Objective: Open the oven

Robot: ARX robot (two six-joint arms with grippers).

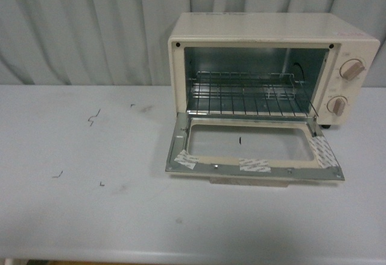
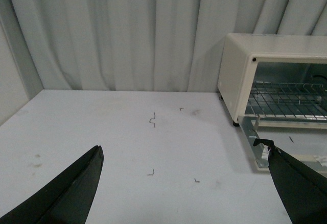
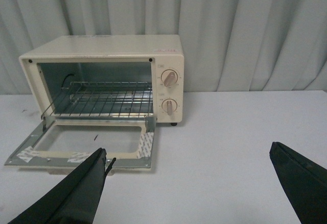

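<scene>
Oven (image 1: 265, 75) open, apart from both tools.

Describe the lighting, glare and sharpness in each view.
Front view: dim, flat bluish light, soft focus; no glare on the oven door glass. Left wrist view: even light, left gripper fingers dark, blurred silhouettes. Right wrist view: brightest, knobs legible, right gripper fingers likewise unfocused.

It looks like a lab test station: a plain white table (image 1: 90, 204) with marks, closed off by grey curtains (image 1: 84, 23).
</scene>
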